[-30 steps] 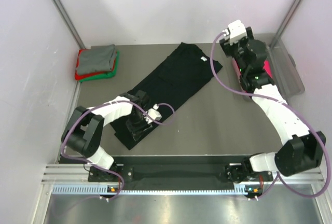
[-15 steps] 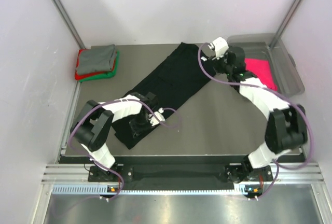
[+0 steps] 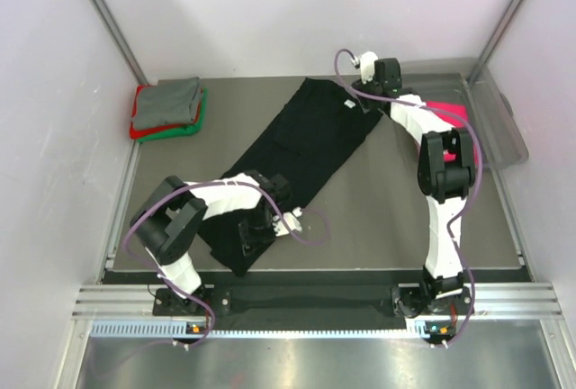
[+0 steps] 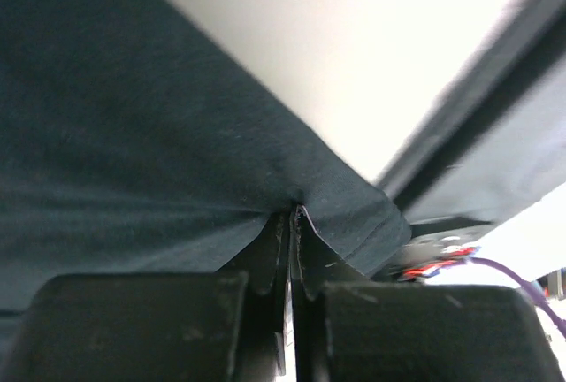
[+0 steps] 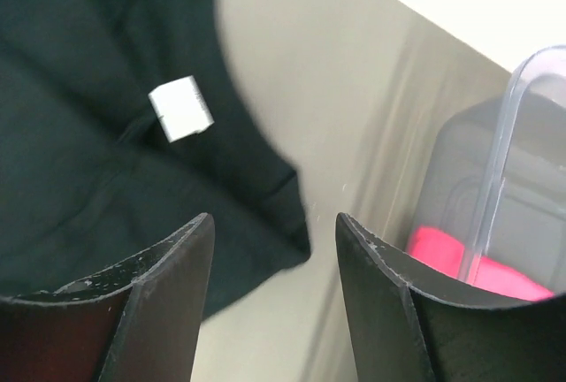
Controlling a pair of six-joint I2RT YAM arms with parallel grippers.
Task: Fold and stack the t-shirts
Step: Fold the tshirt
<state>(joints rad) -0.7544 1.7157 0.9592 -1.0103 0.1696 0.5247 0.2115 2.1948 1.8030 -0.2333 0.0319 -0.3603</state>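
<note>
A black t-shirt lies stretched out diagonally on the table, with its white neck label at the far end. My left gripper is at the shirt's near end. In the left wrist view it is shut on a pinched fold of the black cloth. My right gripper hovers open over the far shoulder corner. In the right wrist view that corner lies under the gap of the right gripper, with nothing held. A hot-pink shirt lies in the bin.
Folded shirts are stacked at the far left: grey on top, red and green beneath. A clear plastic bin stands at the far right, close beside the right gripper. White walls enclose the table.
The left gripper has shut on the black shirt's near end and shifted right and nearer. The right arm swung left from the bin to the shirt's collar end, its jaws narrowing a little.
</note>
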